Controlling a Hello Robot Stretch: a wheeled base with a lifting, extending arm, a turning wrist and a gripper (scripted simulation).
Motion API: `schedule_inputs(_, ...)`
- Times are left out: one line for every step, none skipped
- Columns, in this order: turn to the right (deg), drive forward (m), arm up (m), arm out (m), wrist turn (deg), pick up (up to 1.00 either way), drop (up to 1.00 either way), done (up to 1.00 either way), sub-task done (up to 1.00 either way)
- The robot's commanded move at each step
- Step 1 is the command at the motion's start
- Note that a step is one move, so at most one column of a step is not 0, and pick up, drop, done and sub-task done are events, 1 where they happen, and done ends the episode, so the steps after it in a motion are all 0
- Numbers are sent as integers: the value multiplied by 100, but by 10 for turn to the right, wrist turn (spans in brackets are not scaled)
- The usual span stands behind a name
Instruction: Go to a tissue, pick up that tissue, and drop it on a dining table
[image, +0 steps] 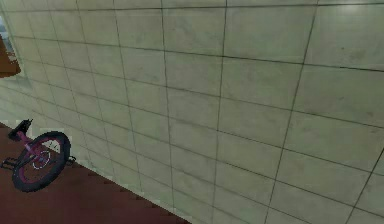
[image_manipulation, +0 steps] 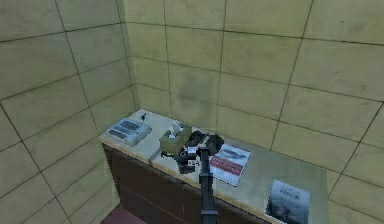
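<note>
Tissue box (image_manipulation: 172, 141) sits on the counter (image_manipulation: 258, 178), by my gripper (image_manipulation: 190, 150); can't tell whether I hold anything; I'd confirm the grip, lift straight up, clear of the magazine (image_manipulation: 236, 165).

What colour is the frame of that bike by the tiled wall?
The bike frame is purple-pink, with a dark tyre; the forward view shows it best.

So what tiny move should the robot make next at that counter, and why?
Probably a small, careful lift of the arm. The gripper is right at the tissue box standing on the counter; whether it holds anything cannot be told, and a lift would show it.
</note>
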Motion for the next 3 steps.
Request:
schedule_inputs(0,0,10,0,0,0,0,0,0)
schedule_inputs(0,0,30,0,0,0,0,0,0)
schedule_inputs(0,0,0,0,-450,0,0,0,0)
